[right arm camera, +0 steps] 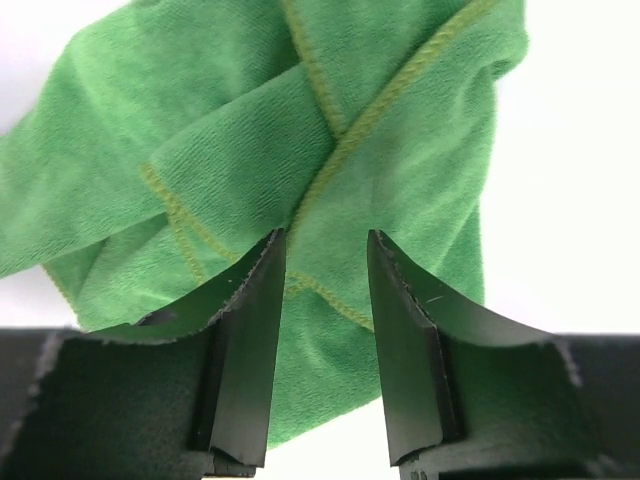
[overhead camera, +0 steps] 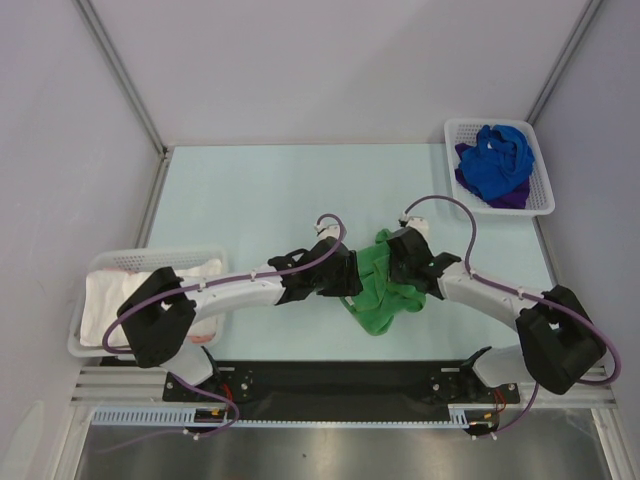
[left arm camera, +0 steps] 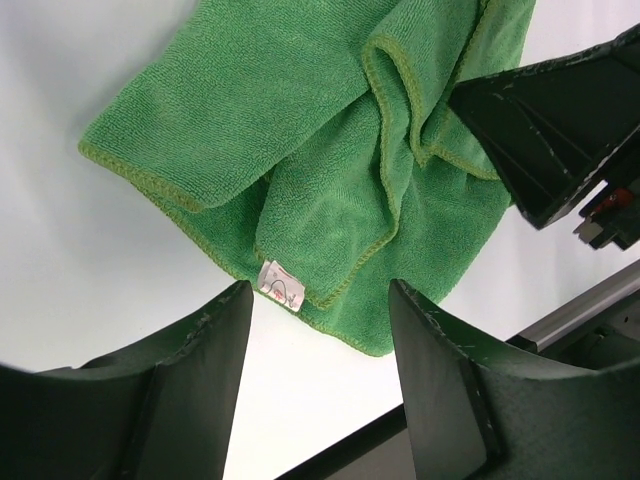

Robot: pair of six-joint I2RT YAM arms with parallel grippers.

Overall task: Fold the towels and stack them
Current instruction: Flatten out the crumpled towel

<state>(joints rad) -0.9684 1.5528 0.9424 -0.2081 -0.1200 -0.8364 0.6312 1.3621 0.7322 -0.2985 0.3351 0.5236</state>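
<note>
Both arms reach inward over the tabletop, meeting at the crumpled green towel. Left tool at 9 o'clock and right tool at 3 o'clock both gape, empty.

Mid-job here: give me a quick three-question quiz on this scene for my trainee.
1. True or false: the crumpled green cloth towel lies flat and neatly folded on the pale table.
2. Which holds the royal blue cloth towel? A) the white mesh basket at the far right B) the white mesh basket at the near left C) the right gripper
3. Fill in: the left gripper has its jaws ____ , just short of the green towel's white label.

Key: 1 false, it is bunched; 2 A; 3 open.
</note>
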